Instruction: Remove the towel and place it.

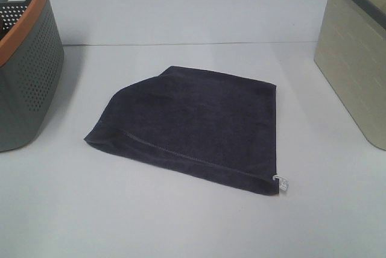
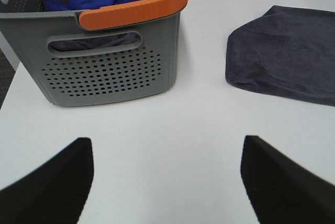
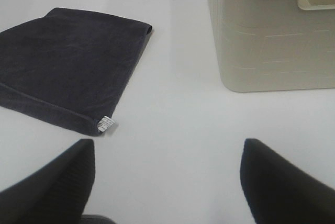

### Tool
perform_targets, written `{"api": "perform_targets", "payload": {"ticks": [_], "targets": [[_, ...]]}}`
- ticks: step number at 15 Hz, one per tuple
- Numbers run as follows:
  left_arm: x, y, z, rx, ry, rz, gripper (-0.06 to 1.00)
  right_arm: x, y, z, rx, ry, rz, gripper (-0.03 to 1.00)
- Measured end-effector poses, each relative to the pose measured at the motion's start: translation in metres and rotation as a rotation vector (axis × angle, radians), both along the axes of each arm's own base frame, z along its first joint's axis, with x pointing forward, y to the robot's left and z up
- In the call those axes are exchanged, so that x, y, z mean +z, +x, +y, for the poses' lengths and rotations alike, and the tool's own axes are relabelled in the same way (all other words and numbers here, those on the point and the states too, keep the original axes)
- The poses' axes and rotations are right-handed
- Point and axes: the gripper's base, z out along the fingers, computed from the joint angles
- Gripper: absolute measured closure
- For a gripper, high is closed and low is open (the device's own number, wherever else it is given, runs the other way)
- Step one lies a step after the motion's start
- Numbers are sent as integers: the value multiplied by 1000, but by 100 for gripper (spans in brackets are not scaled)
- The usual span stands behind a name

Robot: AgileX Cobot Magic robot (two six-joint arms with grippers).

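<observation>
The towel (image 1: 190,128) is a dark navy-charcoal cloth, folded flat on the white table in the middle of the exterior high view, with a stitched hem along its near edge and a small white tag (image 1: 281,182) at its near right corner. It also shows in the left wrist view (image 2: 285,51) and in the right wrist view (image 3: 63,62). Neither arm shows in the exterior high view. My left gripper (image 2: 167,182) is open and empty over bare table, short of the towel. My right gripper (image 3: 167,182) is open and empty, near the tag corner (image 3: 106,123).
A grey perforated basket with an orange rim (image 1: 27,59) stands at the left; in the left wrist view it (image 2: 104,62) holds blue and brown cloths. A beige bin (image 1: 356,59) stands at the right, also in the right wrist view (image 3: 272,41).
</observation>
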Motion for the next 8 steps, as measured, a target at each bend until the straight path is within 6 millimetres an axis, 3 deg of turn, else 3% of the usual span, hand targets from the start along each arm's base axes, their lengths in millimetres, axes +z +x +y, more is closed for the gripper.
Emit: {"api": "perform_targets", "payload": {"ticks": [8], "targets": [[0, 0, 0, -2, -2, 0, 21, 0, 0, 0, 2, 3, 0, 21]]}}
